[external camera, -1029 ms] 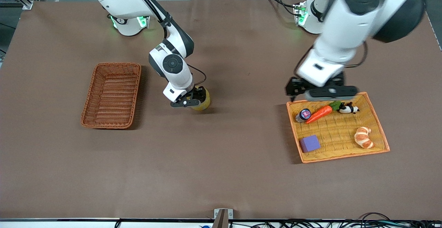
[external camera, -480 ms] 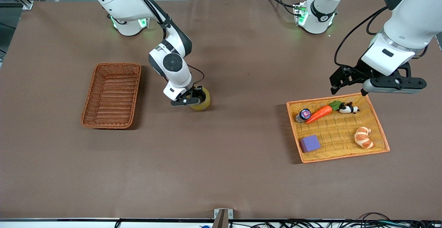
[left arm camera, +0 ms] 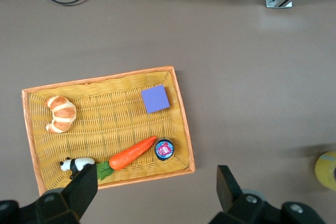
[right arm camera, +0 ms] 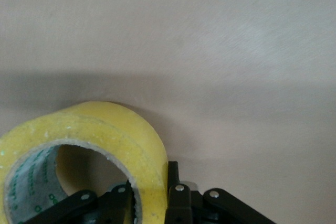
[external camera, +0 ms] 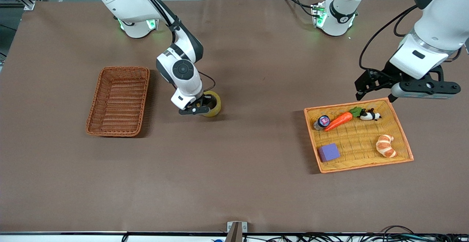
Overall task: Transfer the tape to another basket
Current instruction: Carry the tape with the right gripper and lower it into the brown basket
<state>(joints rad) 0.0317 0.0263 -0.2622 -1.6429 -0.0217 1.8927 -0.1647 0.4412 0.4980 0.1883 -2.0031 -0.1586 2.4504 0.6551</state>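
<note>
On a brown desk [external camera: 256, 168], the right hand [external camera: 199, 107] is clamped on the wall of the tape [external camera: 212, 103], one finger inside the ring and one outside, between the brown wicker basket [external camera: 119, 101] and the yellow tray [external camera: 403, 139]. The right wrist view alone shows the roll's grey inner core with small green print, too small to read; the ring's opening tilts upward. The left hand [external camera: 373, 88] hangs with fingers spread over the desk beside the tray's edge. The left wrist view shows a small round container [left arm camera: 164, 149] with a pink label, unreadable.

Right end effector [external camera: 202, 108] grips tape [external camera: 212, 103] on table beside basket [external camera: 118, 101]
</note>
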